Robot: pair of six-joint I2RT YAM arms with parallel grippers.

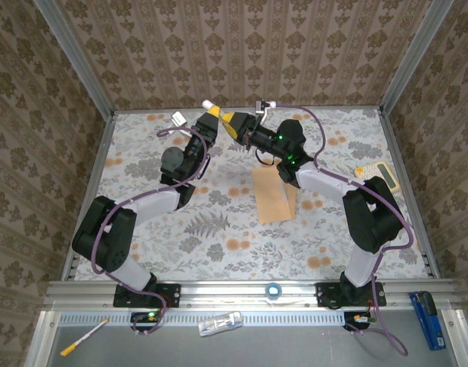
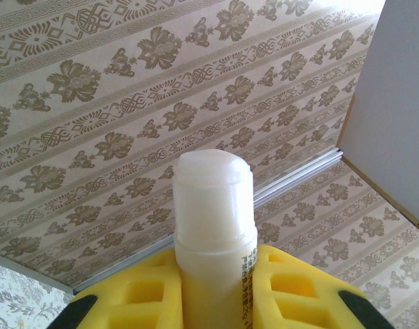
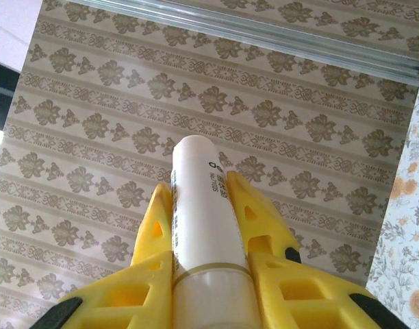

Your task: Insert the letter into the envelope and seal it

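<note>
Gripping a capped glue stick (image 2: 213,219), the left gripper (image 2: 215,274) hangs over the table's (image 1: 356,130) far edge. The right gripper (image 3: 199,205) clamps the other end of the same stick, and the envelope (image 1: 271,197) lies mid-table. Risks — glue smearing the cloth, or a slipping stick.

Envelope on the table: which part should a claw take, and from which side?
Probably the near short edge of the envelope, coming low from the robot's side. It lies flat on the tablecloth, long side pointing away, and the right arm overhangs its far end; the near edge is free.
</note>
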